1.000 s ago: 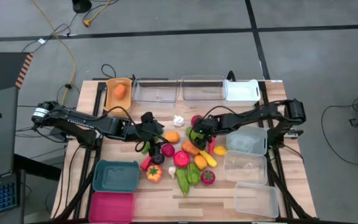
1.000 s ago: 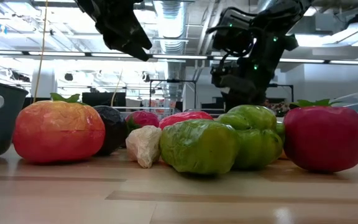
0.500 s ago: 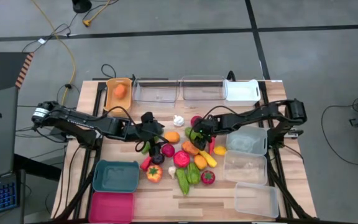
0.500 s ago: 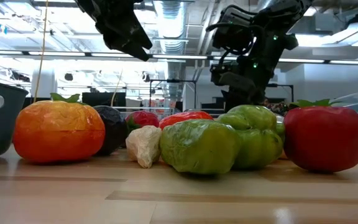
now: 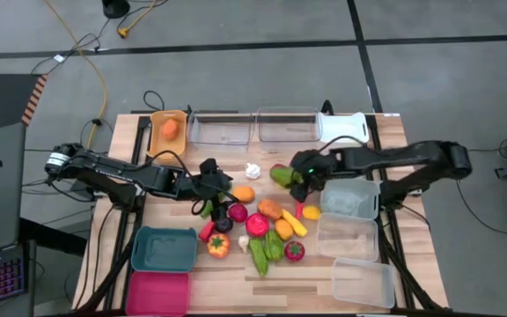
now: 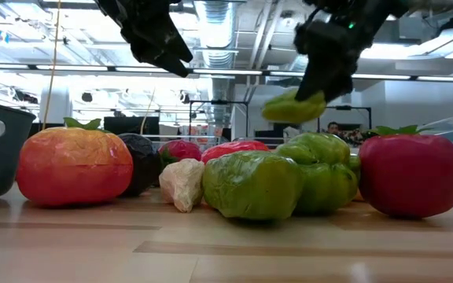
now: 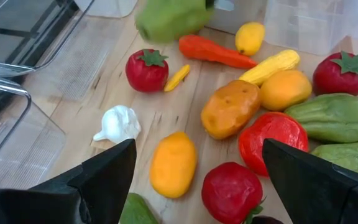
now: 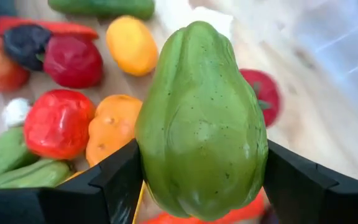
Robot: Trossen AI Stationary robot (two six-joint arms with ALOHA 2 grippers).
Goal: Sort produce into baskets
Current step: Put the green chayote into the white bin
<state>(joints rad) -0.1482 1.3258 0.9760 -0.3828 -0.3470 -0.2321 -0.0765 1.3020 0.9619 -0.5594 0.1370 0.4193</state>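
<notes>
While the left gripper (image 5: 221,187) hangs w/ fingers spread, holding nothing, over the left edge of the produce pile (image 5: 267,227), the right gripper (image 5: 294,176) is clamped on a green pear-shaped veg (image 8: 201,118), lifted clear above the pile's far side.

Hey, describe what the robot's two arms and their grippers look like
Both arms are dark, jointed and slim, with black cables looping along them. The left gripper has two broad, flat, matte black fingers. The right gripper has the same black fingers, and a small green light glows near its wrist.
</notes>
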